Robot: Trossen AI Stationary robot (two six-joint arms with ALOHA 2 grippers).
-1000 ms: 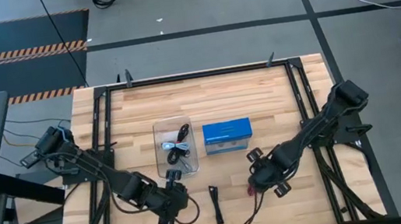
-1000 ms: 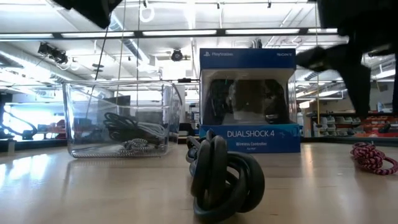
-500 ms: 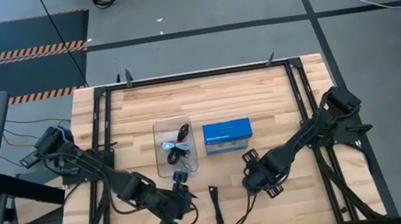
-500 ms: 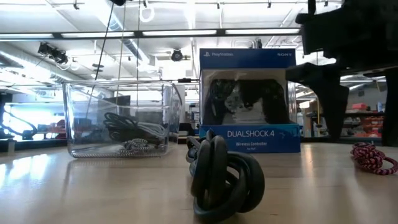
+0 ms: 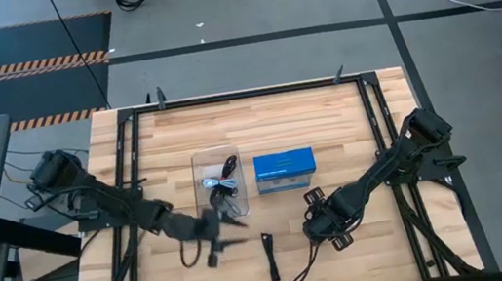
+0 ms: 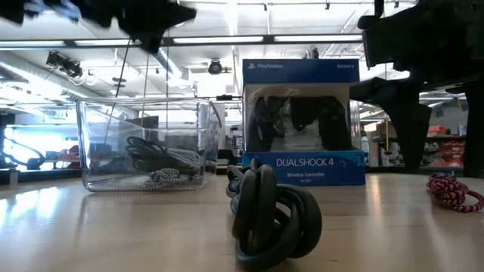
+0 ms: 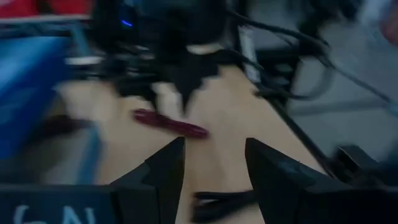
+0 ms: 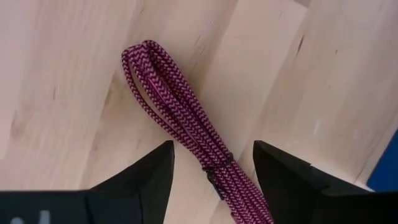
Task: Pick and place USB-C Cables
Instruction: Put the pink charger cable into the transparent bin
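Left hand swings toward the tray; right hand settles over maroon-pink braided cable.

The left hand (image 5: 214, 226), released and seemingly empty, has moved beside the clear plastic tray (image 5: 203, 206); the right hand (image 8: 210, 163) stays spread over the maroon-pink braided cable bundle (image 8: 180, 121), ungrasped.

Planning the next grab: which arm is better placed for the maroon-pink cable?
The right. Its open tool hangs directly over the maroon-pink cable, fingers either side. The left tool is by the clear tray.

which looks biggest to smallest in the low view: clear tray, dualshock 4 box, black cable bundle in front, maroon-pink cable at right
1. Clear plastic tray and DualShock 4 box: look about alike, so not ranked.
2. Black cable bundle: it lies much nearer the camera, so its real size is unsure.
3. Maroon-pink cable: smallest, partly cut off by the picture's edge.
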